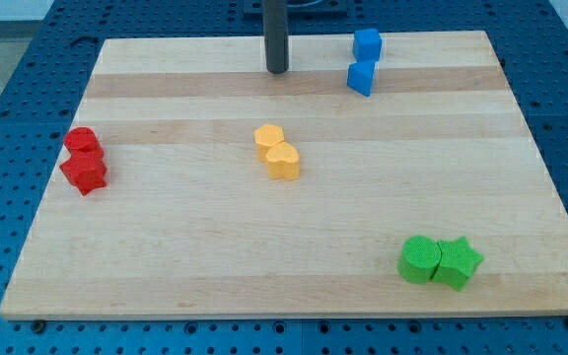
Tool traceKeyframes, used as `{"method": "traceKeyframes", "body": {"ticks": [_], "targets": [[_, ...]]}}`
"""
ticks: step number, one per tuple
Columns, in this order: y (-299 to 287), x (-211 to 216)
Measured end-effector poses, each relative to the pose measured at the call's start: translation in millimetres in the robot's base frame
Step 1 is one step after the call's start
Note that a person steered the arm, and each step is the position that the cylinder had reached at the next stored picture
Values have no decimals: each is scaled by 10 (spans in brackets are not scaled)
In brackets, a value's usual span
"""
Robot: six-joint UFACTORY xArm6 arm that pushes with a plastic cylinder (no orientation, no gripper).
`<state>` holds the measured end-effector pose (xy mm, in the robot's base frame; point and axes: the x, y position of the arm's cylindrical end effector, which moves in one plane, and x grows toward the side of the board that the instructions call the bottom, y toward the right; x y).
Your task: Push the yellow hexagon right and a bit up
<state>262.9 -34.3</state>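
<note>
The yellow hexagon lies near the middle of the wooden board, touching a yellow heart just below and right of it. My tip rests on the board near the view's top, above the hexagon and well apart from it. It touches no block.
Two blue blocks sit at the top right, right of my tip. A red cylinder and a red star-like block sit at the left. A green cylinder and a green star sit at the bottom right.
</note>
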Motion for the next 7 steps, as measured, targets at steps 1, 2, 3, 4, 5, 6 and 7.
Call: {"method": "traceKeyframes", "body": {"ticks": [1, 2, 3, 4, 5, 6, 7], "targets": [[-144, 0], [-258, 0], [-332, 0], [-394, -25], [-566, -22], [-853, 122], [-947, 509]]}}
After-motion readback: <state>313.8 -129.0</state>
